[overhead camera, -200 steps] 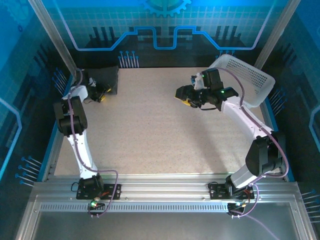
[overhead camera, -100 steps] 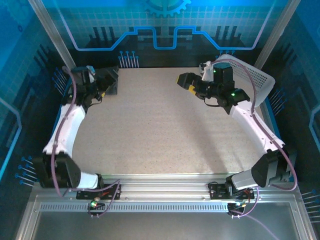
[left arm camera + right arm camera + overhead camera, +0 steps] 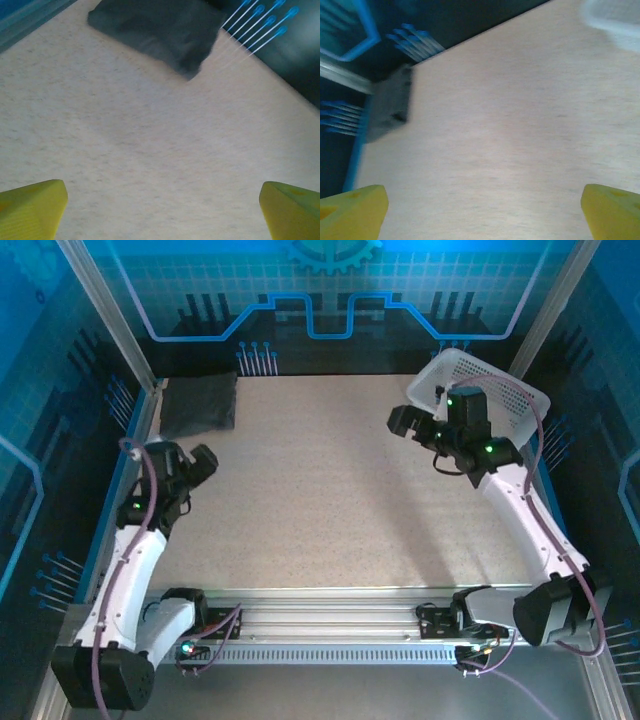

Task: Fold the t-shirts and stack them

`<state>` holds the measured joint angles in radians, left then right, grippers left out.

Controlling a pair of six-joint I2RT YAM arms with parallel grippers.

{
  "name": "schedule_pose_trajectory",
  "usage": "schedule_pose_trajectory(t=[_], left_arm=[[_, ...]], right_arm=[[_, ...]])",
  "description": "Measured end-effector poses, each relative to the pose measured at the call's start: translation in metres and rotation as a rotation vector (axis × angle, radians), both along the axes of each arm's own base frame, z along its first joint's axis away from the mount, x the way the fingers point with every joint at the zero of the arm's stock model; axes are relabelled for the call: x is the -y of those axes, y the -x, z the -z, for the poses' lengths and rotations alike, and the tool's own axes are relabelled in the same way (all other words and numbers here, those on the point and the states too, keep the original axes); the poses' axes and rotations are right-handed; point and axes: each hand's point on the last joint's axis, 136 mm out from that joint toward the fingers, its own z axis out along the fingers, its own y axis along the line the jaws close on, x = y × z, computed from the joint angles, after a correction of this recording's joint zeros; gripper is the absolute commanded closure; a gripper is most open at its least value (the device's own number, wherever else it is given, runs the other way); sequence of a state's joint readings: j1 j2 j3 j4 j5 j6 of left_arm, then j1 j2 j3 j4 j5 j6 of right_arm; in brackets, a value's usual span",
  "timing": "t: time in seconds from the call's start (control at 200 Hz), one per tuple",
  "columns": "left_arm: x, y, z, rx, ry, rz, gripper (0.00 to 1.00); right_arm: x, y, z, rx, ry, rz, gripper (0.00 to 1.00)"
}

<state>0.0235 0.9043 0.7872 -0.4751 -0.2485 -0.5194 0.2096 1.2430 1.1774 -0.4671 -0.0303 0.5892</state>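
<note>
Left claw (image 3: 203, 461) hangs over the left side of the worktop (image 3: 330, 500), its jaws spread wide and holding nothing. In the left wrist view the same claw (image 3: 162, 207) shows its two yellow fingertips (image 3: 35, 207) in the bottom corners of the frame, far apart, with bare speckled surface between them.

Right claw (image 3: 402, 421) sits in the upper right of the overhead view, also wide and empty, just beside the white perforated basket (image 3: 515, 400), which stands tilted at the worktop's far right corner. From its own wrist camera the right claw (image 3: 482, 207) shows yellow tips at the lower corners, and the basket (image 3: 615, 20) appears as a pale blur at the upper right.

One dark charcoal t-shirt (image 3: 198, 405) lies folded into a compact rectangle in the upper left corner of the worktop, well apart from the right claw. It shows at the top of the left wrist view (image 3: 160, 27) and, blurred, at the left edge of the right wrist view (image 3: 390, 107).
</note>
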Motion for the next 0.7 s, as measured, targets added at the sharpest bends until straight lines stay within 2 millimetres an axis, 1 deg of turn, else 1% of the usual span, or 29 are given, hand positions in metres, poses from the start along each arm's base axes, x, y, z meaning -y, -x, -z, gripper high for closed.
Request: schedule_pose_trajectory(t=[0.01,0.015,0.04,0.06,0.075,0.085,0.09,0.095,0.1,0.105,0.115,0.12,0.13,0.155,0.16,0.18,0.205,0.265,0.29,0.34,0.36,0.425,0.435,0.45,0.455,0.515,0.605,0.65,0.7], left_arm=[[0.0,0.0,0.004,-0.004,-0.011,0.004,0.01],[-0.001,0.001,0.011,-0.015,-0.025,0.012,0.01],[-0.002,0.001,0.021,-0.027,-0.048,0.025,0.01],[-0.002,0.002,0.034,-0.049,-0.071,0.043,0.01],[-0.001,0.002,0.039,-0.054,-0.085,0.055,0.01],[-0.001,0.004,0.05,-0.078,-0.095,0.064,0.01],[-0.001,0.004,0.05,-0.078,-0.095,0.064,0.01],[-0.001,0.004,0.057,-0.09,-0.104,0.073,0.01],[-0.001,0.004,0.057,-0.09,-0.104,0.073,0.01],[-0.001,0.005,0.063,-0.1,-0.11,0.081,0.01],[-0.001,0.005,0.065,-0.1,-0.115,0.085,0.01],[-0.001,0.005,0.068,-0.104,-0.117,0.088,0.01],[0.0,0.005,0.072,-0.107,-0.122,0.094,0.01],[0.0,0.004,0.085,-0.12,-0.137,0.109,0.01],[0.0,0.004,0.089,-0.125,-0.141,0.114,0.01],[0.0,0.004,0.096,-0.131,-0.145,0.123,0.01],[0.001,0.003,0.108,-0.14,-0.155,0.137,0.01],[0.002,0.0,0.129,-0.155,-0.167,0.161,0.01],[0.003,-0.002,0.135,-0.157,-0.168,0.17,0.01],[0.005,-0.008,0.143,-0.151,-0.177,0.192,0.01],[0.006,-0.012,0.143,-0.136,-0.18,0.198,0.01],[0.009,-0.032,0.142,-0.081,-0.193,0.229,0.01],[0.01,-0.037,0.142,-0.068,-0.194,0.236,0.01],[0.011,-0.039,0.142,-0.064,-0.195,0.24,0.01],[0.011,-0.043,0.141,-0.053,-0.197,0.246,0.01],[0.014,-0.059,0.14,-0.026,-0.214,0.28,0.01],[0.016,-0.084,0.132,0.05,-0.246,0.316,0.01],[0.018,-0.09,0.127,0.104,-0.268,0.332,0.01],[0.022,-0.09,0.122,0.192,-0.299,0.341,0.01]], right_arm=[[0.004,0.0,0.005,0.0,0.016,0.007,0.0],[0.006,0.0,0.008,-0.002,0.026,0.013,0.0],[0.019,0.002,0.024,-0.006,0.077,0.038,0.0],[0.029,0.003,0.039,-0.01,0.125,0.054,0.0],[0.033,0.004,0.045,-0.016,0.14,0.061,0.0],[0.041,0.006,0.059,-0.034,0.177,0.074,0.0],[0.043,0.007,0.062,-0.039,0.189,0.077,0.0],[0.045,0.008,0.067,-0.045,0.2,0.078,0.0],[0.045,0.008,0.067,-0.045,0.2,0.078,0.0],[0.051,0.009,0.077,-0.055,0.231,0.088,0.0],[0.051,0.009,0.077,-0.055,0.231,0.088,0.0],[0.054,0.011,0.087,-0.072,0.25,0.09,0.0],[0.057,0.011,0.091,-0.073,0.266,0.092,0.0],[0.064,0.017,0.113,-0.109,0.314,0.091,0.0],[0.067,0.019,0.121,-0.121,0.333,0.089,0.0],[0.069,0.021,0.129,-0.136,0.352,0.087,0.0],[0.074,0.026,0.148,-0.163,0.391,0.077,0.0],[0.081,0.034,0.177,-0.187,0.457,0.058,0.0],[0.083,0.036,0.186,-0.188,0.479,0.052,0.0],[0.085,0.036,0.195,-0.168,0.5,0.044,0.0],[0.085,0.035,0.197,-0.157,0.505,0.042,0.0],[0.088,0.025,0.202,-0.108,0.513,0.043,0.0],[0.088,0.023,0.203,-0.099,0.513,0.043,0.0],[0.089,0.021,0.202,-0.092,0.514,0.044,0.0],[0.09,0.019,0.202,-0.086,0.514,0.047,0.0],[0.091,0.007,0.2,-0.041,0.521,0.044,0.0],[0.087,-0.011,0.196,0.021,0.53,0.011,0.0],[0.085,-0.019,0.194,0.058,0.52,-0.007,0.0],[0.086,-0.023,0.191,0.084,0.511,-0.015,0.0]])
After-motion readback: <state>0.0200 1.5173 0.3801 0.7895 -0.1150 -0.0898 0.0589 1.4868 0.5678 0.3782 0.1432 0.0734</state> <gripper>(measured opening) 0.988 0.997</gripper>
